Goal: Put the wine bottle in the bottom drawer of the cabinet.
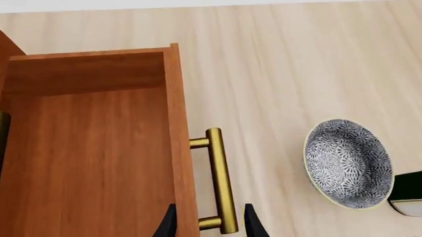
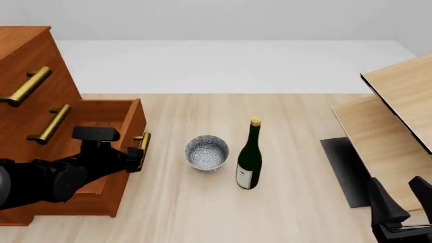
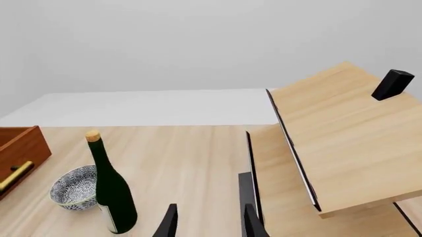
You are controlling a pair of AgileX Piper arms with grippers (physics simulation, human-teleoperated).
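Note:
The wine bottle [image 2: 249,157] stands upright on the table, right of the grey speckled bowl [image 2: 206,152]. It also shows in the right wrist view [image 3: 110,190], and a sliver of it shows in the left wrist view [image 1: 408,192]. The cabinet [image 2: 30,86] stands at the left. Its bottom drawer [image 2: 101,114] is pulled out and its inside [image 1: 92,163] holds nothing visible. My left gripper [image 2: 138,154] is open, its fingers either side of the drawer's brass handle [image 1: 221,180] and front panel. My right gripper [image 2: 403,197] is open and empty at the near right, far from the bottle.
A pale light-wood panel structure [image 2: 398,101] stands tilted at the right, over a dark mat [image 2: 343,169]. The bowl [image 1: 347,163] sits between the drawer front and the bottle. Two upper drawer fronts with brass handles [image 2: 27,86] are closed.

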